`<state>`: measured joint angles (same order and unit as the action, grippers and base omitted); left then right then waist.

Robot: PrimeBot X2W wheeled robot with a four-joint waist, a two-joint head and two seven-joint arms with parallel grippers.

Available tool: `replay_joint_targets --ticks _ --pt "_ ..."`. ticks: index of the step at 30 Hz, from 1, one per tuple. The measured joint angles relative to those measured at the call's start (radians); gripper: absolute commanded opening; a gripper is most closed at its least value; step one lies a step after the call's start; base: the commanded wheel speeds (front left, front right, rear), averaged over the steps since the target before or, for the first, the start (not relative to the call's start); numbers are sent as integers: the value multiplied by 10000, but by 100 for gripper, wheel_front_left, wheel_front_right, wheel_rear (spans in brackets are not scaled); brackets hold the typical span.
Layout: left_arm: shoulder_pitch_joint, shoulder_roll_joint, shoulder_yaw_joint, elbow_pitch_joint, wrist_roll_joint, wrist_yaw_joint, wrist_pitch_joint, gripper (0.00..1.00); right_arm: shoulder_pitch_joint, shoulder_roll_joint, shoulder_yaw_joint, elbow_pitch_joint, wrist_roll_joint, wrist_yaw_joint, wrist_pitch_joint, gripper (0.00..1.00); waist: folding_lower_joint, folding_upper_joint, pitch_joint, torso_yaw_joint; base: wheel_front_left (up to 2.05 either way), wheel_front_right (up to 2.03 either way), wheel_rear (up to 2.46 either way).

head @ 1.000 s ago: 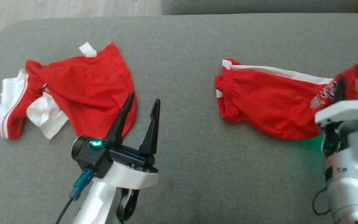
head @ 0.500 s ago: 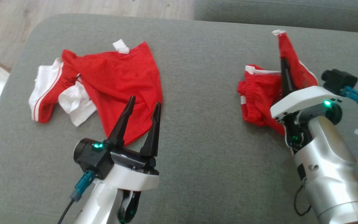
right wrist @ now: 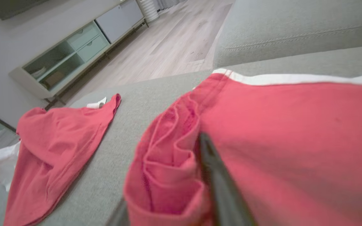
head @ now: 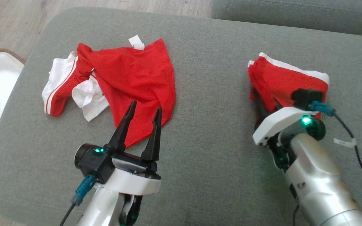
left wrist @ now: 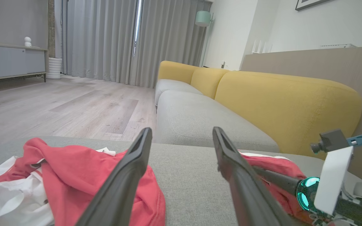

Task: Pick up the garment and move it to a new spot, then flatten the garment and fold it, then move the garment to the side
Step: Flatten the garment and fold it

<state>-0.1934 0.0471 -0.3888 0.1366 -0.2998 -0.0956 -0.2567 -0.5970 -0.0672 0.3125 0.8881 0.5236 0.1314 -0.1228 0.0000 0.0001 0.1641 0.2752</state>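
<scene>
Folded red mesh shorts, white-trimmed, on grey sofa cushion. Right gripper tucked in fold, jaws' state untellable; left gripper jaws apart. Suggest withdrawing level, sparing fold.

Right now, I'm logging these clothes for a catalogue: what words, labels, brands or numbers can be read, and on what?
None can be read.
White tag on the red shirt: too small to read.
Small mark on the right forearm: too small to read.
</scene>
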Motion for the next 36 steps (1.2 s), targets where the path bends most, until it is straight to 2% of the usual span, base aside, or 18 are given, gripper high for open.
replay_joint_targets --ticks 9,15,18,22,26,29,32,36 --pt "1 0 142 35 19 -2 0 100 301 8 1854 65 105 0 445 100 0 0 -191 -546 0 0 0" --pt "16 0 504 44 211 -19 0 100 689 -21 2784 -694 669 0 698 100 0 0 -389 -1249 0 0 0" --pt "84 10 738 -63 268 -27 0 100 724 -203 2763 -1298 779 0 234 100 -1 0 -484 -1677 0 0 0" --pt "145 6 934 -203 280 -31 0 100 724 -771 1948 -1703 272 0 -731 100 -1 0 -602 -2279 0 0 0" --pt "144 2 1030 -412 278 -25 0 100 840 -1049 589 -2201 -951 0 -1183 100 -1 0 -681 -2856 0 0 0" --pt "144 4 1074 -481 278 -8 0 100 1334 -984 -437 -3005 -2019 0 -1252 100 -1 0 -688 -3209 0 0 0" --pt "144 2 1135 -481 278 -2 0 100 2204 -633 -1630 -4023 -2867 0 -1256 100 -1 0 -638 -3471 0 0 0" --pt "148 4 1221 -466 278 -2 0 100 3083 -215 -2339 -4821 -3473 0 -1281 100 0 0 -562 -3613 0 0 0"
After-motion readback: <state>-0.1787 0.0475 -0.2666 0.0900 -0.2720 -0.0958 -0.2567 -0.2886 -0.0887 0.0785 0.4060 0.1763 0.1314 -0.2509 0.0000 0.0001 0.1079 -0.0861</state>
